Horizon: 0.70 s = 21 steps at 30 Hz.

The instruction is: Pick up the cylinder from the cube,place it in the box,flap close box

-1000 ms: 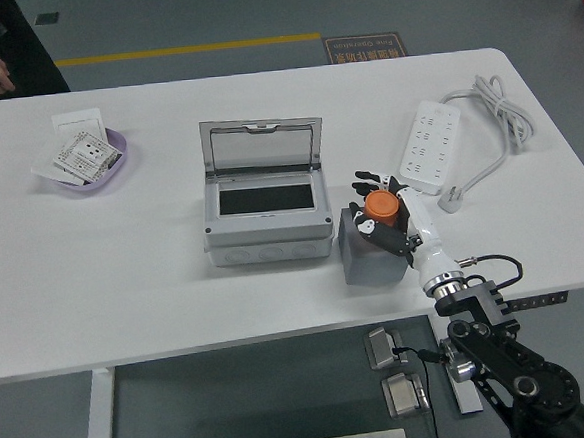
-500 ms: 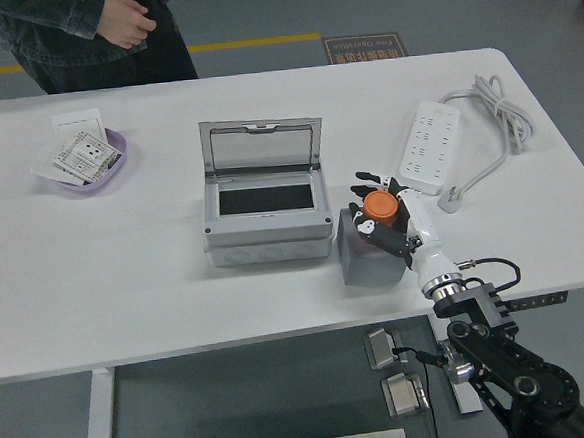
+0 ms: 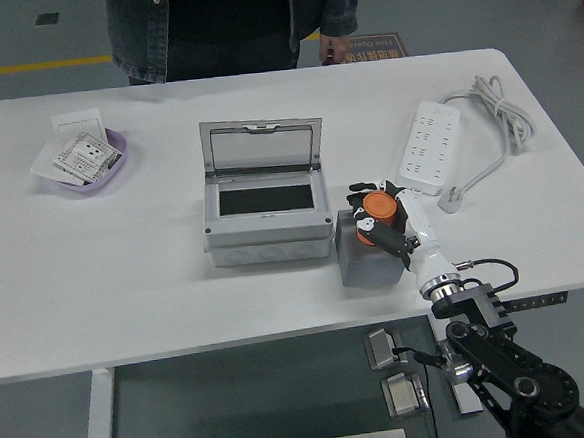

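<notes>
The right hand (image 3: 384, 220) has its fingers clamped on the orange cylinder (image 3: 378, 209) above the gray cube (image 3: 360, 259), right of the open box (image 3: 266, 206).

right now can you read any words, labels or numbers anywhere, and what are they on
Floor mat beyond the table: has print, too blurred to read.
Cards in the purple dish: dark markings, too small to read.
Power strip, box, orange cylinder: no text visible.
</notes>
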Available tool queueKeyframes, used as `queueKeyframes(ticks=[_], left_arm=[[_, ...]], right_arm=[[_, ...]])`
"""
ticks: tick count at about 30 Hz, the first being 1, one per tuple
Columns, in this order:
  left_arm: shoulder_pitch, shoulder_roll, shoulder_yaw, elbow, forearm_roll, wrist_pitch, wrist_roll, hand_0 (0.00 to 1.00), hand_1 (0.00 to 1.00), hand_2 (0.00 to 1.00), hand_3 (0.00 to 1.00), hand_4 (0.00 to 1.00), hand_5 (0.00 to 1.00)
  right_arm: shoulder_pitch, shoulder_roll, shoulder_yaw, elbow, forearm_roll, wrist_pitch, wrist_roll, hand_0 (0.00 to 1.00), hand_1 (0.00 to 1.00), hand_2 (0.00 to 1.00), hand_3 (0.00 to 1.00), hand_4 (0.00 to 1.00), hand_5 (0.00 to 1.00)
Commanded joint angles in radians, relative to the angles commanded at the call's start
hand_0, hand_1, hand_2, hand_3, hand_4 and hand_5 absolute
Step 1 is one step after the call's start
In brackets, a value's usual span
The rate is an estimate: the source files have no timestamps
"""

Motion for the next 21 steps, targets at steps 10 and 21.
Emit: queueKeyframes(ticks=[10,21], left_arm=[[-0.001,-0.001,0.009,0.0,-0.01,0.002,-0.01,0.609,0.679,0.632,0.63,0.712,0.487],[-0.001,0.0,0.009,0.0,-0.009,0.003,-0.01,0.609,0.679,0.634,0.63,0.713,0.493]], right_arm=[[0.007,-0.012,0.009,0.046,-0.023,-0.012,-0.014,0.598,0.531,0.507,0.369,0.041,0.002],[0.057,-0.034,-0.006,0.075,-0.074,-0.051,-0.053,0.558,0.4,0.485,0.332,0.043,0.002]])
